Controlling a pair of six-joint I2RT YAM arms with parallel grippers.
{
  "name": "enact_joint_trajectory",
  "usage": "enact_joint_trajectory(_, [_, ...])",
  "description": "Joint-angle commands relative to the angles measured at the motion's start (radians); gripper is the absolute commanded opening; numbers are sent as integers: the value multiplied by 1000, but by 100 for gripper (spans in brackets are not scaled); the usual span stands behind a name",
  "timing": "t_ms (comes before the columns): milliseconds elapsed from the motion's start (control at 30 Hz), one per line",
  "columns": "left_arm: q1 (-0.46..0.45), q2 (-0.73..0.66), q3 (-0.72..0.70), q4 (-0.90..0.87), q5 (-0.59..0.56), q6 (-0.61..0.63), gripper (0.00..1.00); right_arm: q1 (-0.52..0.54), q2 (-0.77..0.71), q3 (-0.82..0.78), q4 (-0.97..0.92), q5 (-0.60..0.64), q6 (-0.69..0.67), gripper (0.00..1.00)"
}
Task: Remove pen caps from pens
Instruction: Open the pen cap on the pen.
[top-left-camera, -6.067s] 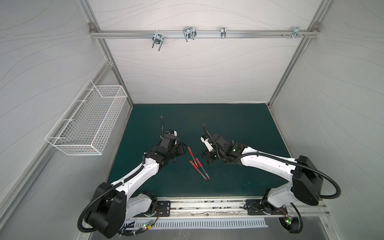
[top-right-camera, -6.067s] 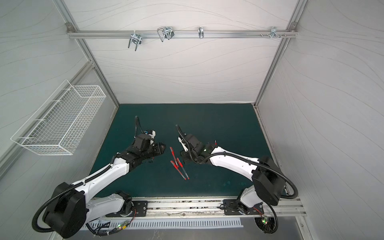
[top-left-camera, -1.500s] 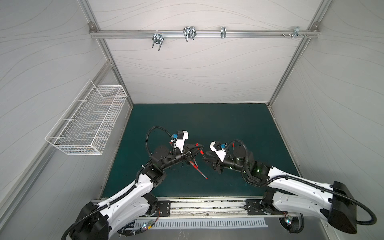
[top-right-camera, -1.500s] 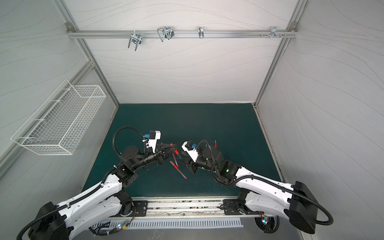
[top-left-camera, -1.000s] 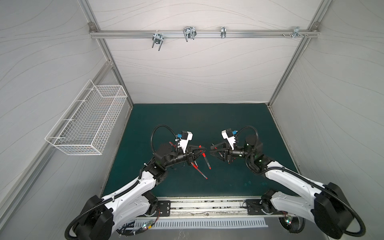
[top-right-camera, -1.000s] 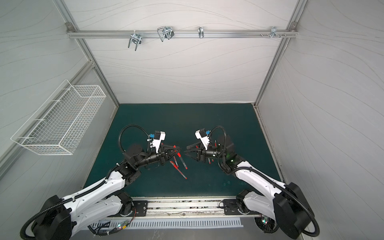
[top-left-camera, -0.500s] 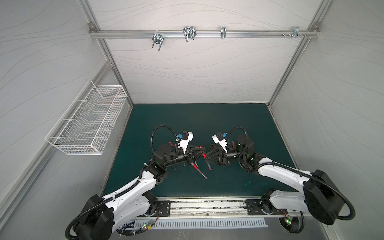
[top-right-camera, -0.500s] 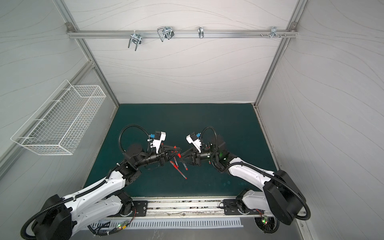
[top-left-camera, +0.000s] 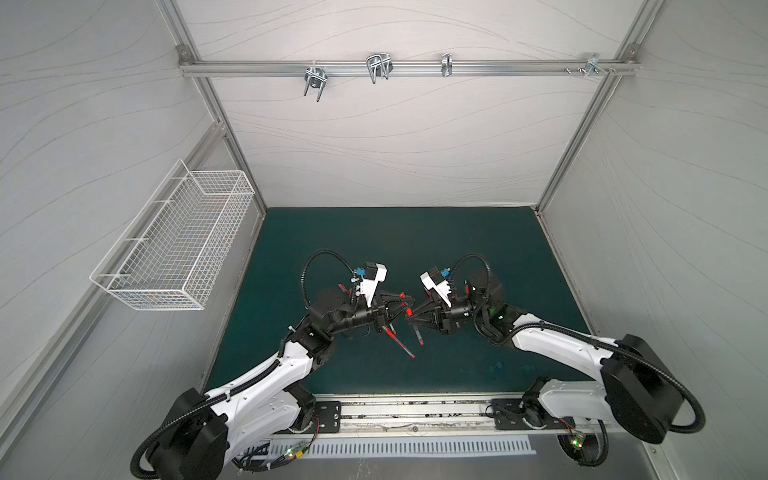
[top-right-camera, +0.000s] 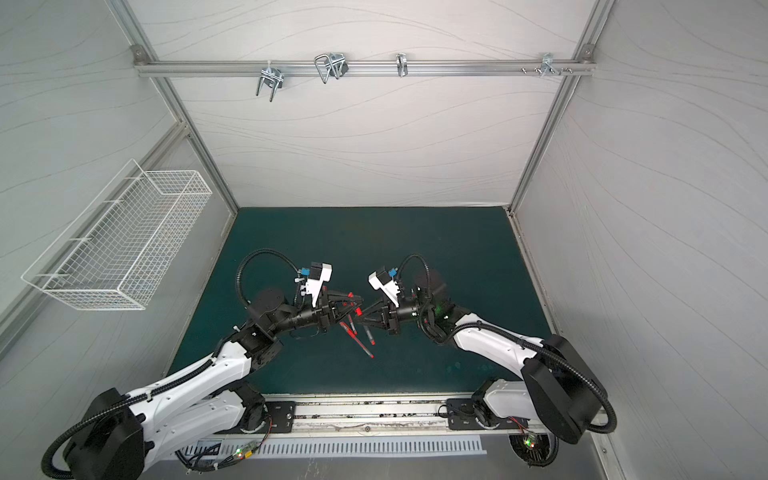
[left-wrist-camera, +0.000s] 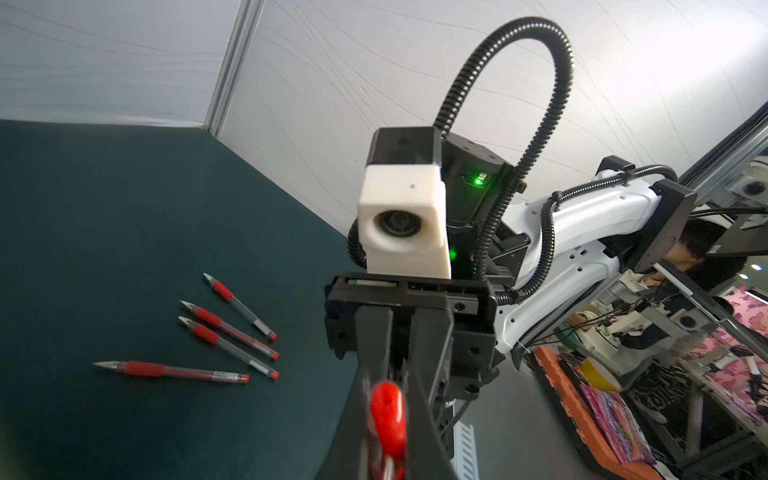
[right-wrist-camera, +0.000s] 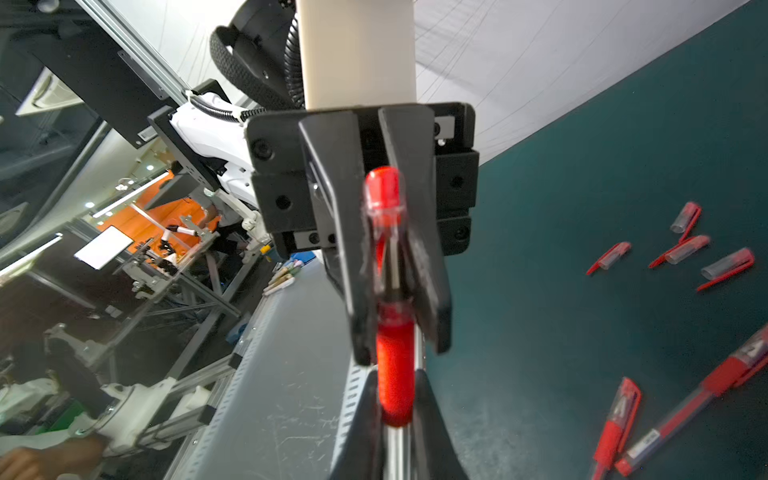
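Both arms meet above the middle of the green mat (top-left-camera: 478, 249). My left gripper (top-left-camera: 405, 308) (top-right-camera: 358, 308) (left-wrist-camera: 384, 399) (right-wrist-camera: 399, 349) is shut on a pen (right-wrist-camera: 388, 249). The pen lies along its fingers, capped tip toward its palm, red grip (right-wrist-camera: 395, 374) sticking out. My right gripper (top-left-camera: 410, 322) (top-right-camera: 360, 318) (right-wrist-camera: 395, 386) faces it, shut on the clear barrel just past the red grip. Several uncapped pens (left-wrist-camera: 226, 345) lie on the mat. Several loose pen caps (right-wrist-camera: 725, 266) lie on it apart from them.
Two more pens (right-wrist-camera: 685, 415) lie at the edge of the right wrist view. A white wire basket (top-left-camera: 174, 253) hangs on the left wall. A metal rail with hooks (top-left-camera: 376, 68) crosses the back wall. The arms' base rail (top-left-camera: 415, 411) runs along the mat's front edge.
My right gripper has swung in toward the left one and shut on the barrel end of the held pen. The left arm has stayed almost still.
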Motion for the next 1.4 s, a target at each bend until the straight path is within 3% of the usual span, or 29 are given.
enact_joint_trajectory(0, [-5,-26,45,24,-31,24,23,9,-24,18,-31,35,-27,0])
enact_joint_trajectory(67, [-5,-55,45,-20,-80,34,35,20,-56,24,-113,109,-79,0])
enact_joint_trajectory(167, [-5,-100,37,-70,-159,48,41,51,-99,42,-238,250,-152,0])
enact_joint_trajectory(333, [-5,-123,25,-82,-203,49,43,66,-135,29,-252,315,-167,0])
enact_joint_trajectory(533, [-4,-68,49,-84,-162,42,43,86,-135,39,-278,320,-192,0])
enact_joint_trajectory(700, [-5,-13,70,-69,-103,32,39,91,-132,42,-286,325,-197,0])
enact_joint_trajectory(867, [-5,-2,72,-61,-95,27,26,93,-119,47,-294,325,-199,0])
enact_joint_trajectory(1000, [-5,-16,65,-70,-112,33,9,93,-111,51,-295,324,-198,0])
enact_joint_trajectory(1100, [-4,-14,69,-75,-112,35,7,93,-122,50,-299,326,-197,0])
enact_joint_trajectory(1167, [-5,-2,74,-72,-98,31,10,92,-128,49,-300,330,-200,0])
enact_joint_trajectory(1267, [-5,21,84,-71,-80,27,30,92,-129,50,-302,331,-201,0])
enact_joint_trajectory(1367, [-5,34,91,-72,-70,24,35,93,-132,48,-303,333,-199,0])
